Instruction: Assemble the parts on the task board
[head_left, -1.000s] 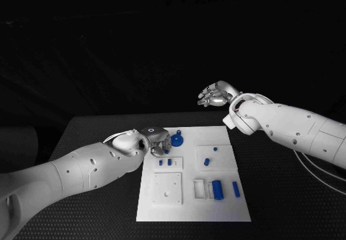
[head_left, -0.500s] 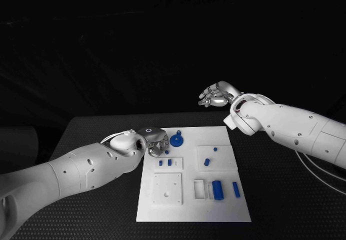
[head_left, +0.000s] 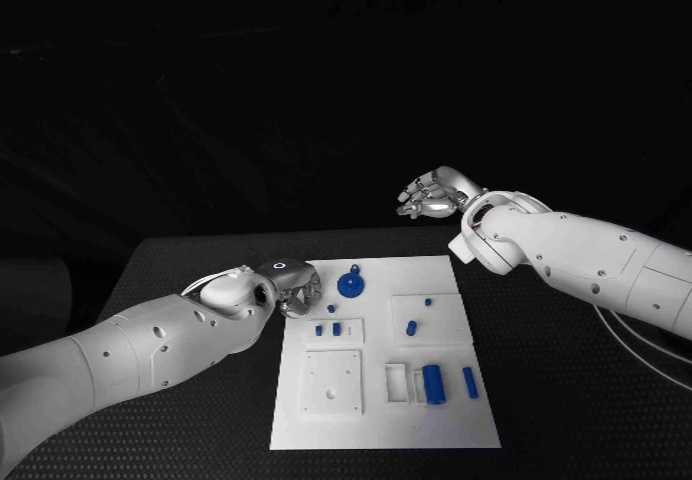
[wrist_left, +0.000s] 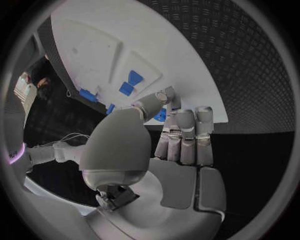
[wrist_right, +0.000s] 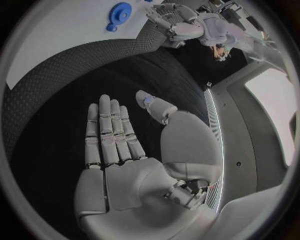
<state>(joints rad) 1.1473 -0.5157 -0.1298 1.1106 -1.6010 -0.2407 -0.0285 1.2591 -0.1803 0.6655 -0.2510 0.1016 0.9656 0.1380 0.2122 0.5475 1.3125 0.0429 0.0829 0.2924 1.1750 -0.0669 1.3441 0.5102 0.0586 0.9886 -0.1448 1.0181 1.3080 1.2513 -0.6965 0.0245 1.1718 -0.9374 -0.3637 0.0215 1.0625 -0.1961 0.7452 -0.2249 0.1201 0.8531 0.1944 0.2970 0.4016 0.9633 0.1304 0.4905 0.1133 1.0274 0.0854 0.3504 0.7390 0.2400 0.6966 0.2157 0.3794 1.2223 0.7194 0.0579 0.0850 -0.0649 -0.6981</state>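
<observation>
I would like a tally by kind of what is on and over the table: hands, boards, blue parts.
Hands: 2 (left hand, right hand)
Task board: 1
Blue parts: 8, as far as the head view shows
Total: 11

The left hand (head_left: 289, 285) covers the far left corner of the task board (head_left: 433, 420), so anything lying there is hidden. In the left wrist view, a blue part (wrist_left: 161, 115) sits mostly behind the fingertips (wrist_left: 186, 117); its shape cannot be told. The small blue parts (head_left: 327, 328) near the board's left edge are too small to identify.
</observation>
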